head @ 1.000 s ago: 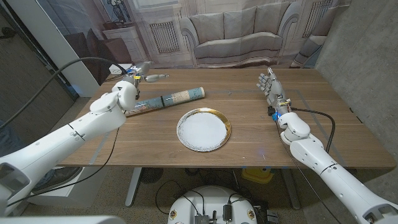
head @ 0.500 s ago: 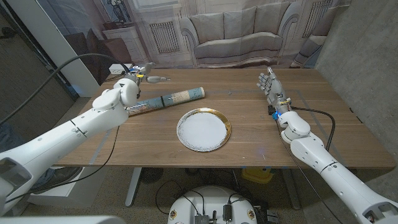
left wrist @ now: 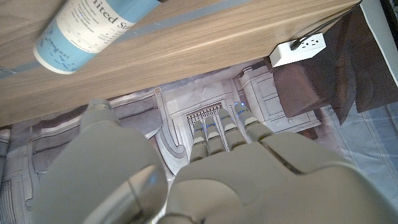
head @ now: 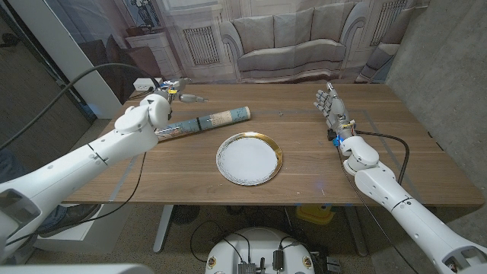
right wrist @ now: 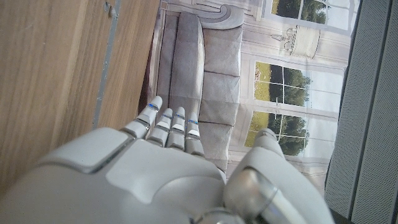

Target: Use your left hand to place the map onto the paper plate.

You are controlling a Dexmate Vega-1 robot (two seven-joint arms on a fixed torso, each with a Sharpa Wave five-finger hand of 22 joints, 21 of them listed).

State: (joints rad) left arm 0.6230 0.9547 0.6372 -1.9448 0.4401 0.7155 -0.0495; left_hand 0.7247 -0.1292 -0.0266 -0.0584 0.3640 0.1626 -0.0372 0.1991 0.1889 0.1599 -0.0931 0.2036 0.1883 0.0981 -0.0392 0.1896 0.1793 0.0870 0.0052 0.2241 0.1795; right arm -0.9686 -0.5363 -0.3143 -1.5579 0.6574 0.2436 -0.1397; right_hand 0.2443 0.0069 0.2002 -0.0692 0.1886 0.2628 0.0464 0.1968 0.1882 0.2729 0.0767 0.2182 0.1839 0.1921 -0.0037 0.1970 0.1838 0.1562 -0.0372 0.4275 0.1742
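**Map still on counter, left robot hand empty beside it**

Left robot hand [head: 163, 97]: at the far-left part of the counter [head: 304, 164], just past the left end of the map [head: 204, 122]. Head view shows the fingers extended toward the far edge, holding nothing. Left wrist view has the left robot hand [left wrist: 211, 168] with fingers straight and side by side, thumb apart, nothing between them. Contact with the map: cannot tell from head view; in the wrist view the map [left wrist: 84, 28] sits clear of the fingers.

Map: rolled tube lying flat on the counter, running from the left hand's wrist area toward the right and slightly far. Light blue printed wrap, darker at the left end. Not on the plate; its right end lies beyond the plate's far rim, small gap of wood between.

Paper plate [head: 249, 158]: middle of the counter, nearer than the map, white centre with a gold rim, nothing on it.

White power strip [head: 143, 85]: far-left, behind the left hand, on the counter at its far edge; also visible in left wrist view [left wrist: 301, 48].

Right robot hand [head: 331, 103]: far-right part of the counter, well apart from plate and map, held level, fingers straight and loosely apart, holding nothing. Right wrist view confirms the right robot hand [right wrist: 161, 162] has fingers extended, thumb off to the side.
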